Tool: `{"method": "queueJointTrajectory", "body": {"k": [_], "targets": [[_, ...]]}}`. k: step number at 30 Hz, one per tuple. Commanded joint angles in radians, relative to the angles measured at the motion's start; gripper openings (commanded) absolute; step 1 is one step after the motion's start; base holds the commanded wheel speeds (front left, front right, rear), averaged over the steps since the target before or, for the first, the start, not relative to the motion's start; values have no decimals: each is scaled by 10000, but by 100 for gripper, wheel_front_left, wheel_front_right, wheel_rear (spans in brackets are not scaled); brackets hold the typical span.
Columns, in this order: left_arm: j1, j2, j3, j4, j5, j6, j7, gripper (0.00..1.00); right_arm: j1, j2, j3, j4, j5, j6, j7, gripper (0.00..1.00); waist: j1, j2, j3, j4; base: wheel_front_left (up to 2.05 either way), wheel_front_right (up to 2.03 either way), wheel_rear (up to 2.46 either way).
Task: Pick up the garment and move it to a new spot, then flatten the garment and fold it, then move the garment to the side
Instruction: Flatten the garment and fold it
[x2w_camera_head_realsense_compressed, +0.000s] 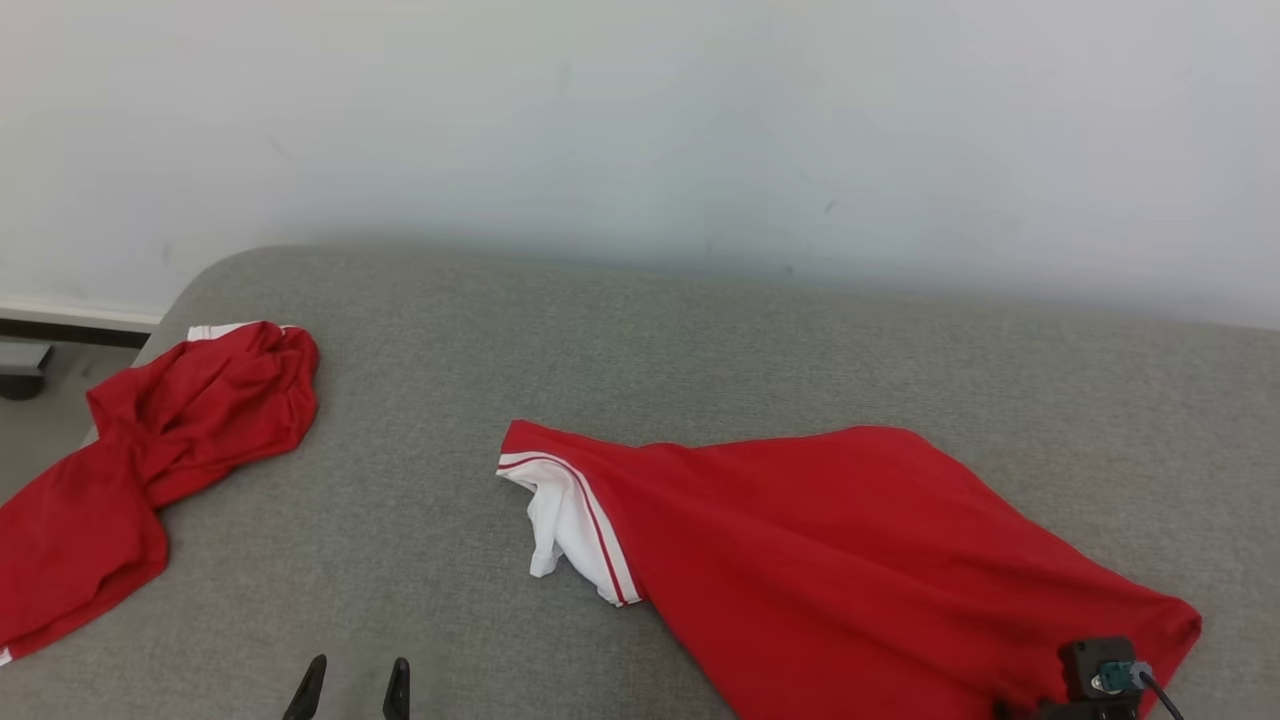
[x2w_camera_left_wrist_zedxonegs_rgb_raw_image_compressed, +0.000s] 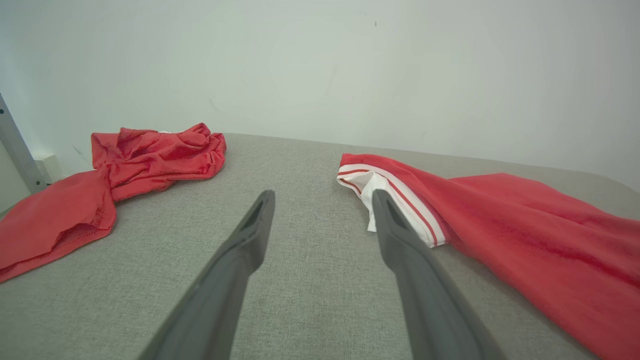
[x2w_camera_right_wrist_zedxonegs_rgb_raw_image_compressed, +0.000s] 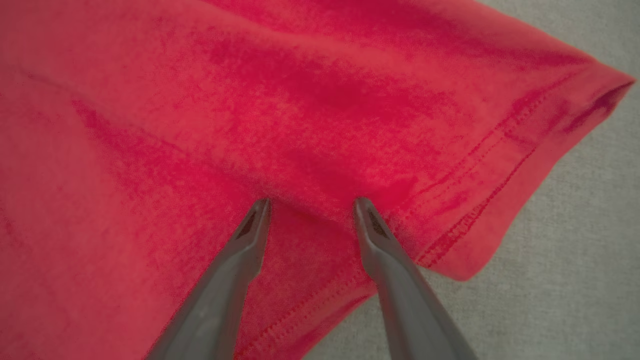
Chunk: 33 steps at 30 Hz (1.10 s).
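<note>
A red garment (x2w_camera_head_realsense_compressed: 850, 560) lies spread out on the grey counter (x2w_camera_head_realsense_compressed: 640, 340), on the right side and close to the robot. One end of it has a white band (x2w_camera_head_realsense_compressed: 580, 510) with thin red lines. That end points to the middle of the counter.

The right tool (x2w_camera_right_wrist_zedxonegs_rgb_raw_image_compressed: 312, 205) is down on the near right corner of the garment, close to the sewn hem. Its two fingers are apart, not squeezed together, and their tips press on the fabric. A small bump of fabric rises between the tips. The rest of the garment lies flat around it.

The left tool (x2w_camera_head_realsense_compressed: 350, 690) is at the bottom left, over bare counter. Its fingers are wide apart and hold nothing. It is to the left of the white band and apart from it.

A second cloth (x2w_camera_head_realsense_compressed: 150, 440), also red, lies crumpled at the far left edge of the counter, well apart from the garment. A pale wall (x2w_camera_head_realsense_compressed: 640, 120) stands behind the counter.
</note>
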Motion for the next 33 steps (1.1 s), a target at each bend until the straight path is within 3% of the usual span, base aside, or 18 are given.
{"method": "queueJointTrajectory", "body": {"k": [1, 12, 24, 25, 26, 33], "targets": [[65, -45, 60, 28, 86, -48, -23, 100, -118, -12, -130, 199, -230, -22, -29, 0, 0, 0, 101, 238, 0, 0, 0], [-136, -118, -68, 86, 271, -180, -23, 100, -1011, -770, -983, 438, -833, -23, -375, 0, 0, 0, 244, 500, 0, 0, 0], [-664, 128, -1290, 661, 203, -257, -24, 100, -3288, -2030, -1779, 1204, -1104, -22, -1241, 0, 0, 0, 401, 1102, 0, 0, 0], [-723, 151, -1411, 730, 166, -262, -24, 100, -3420, -2039, -1776, 1344, -1154, -22, -1379, 57, 0, 0, 394, 1147, 0, 0, 0], [-774, 183, -1534, 813, 93, -258, -24, 100, -3462, -2028, -1745, 1558, -1179, -22, -1414, 100, 0, 0, 373, 1185, 0, 0, 0], [-1000, 439, -2248, 1221, -414, -239, -24, 100, -3223, -1517, -865, 1905, -207, -23, -2249, 100, 0, 0, 59, 1108, 0, 0, 0]]}}
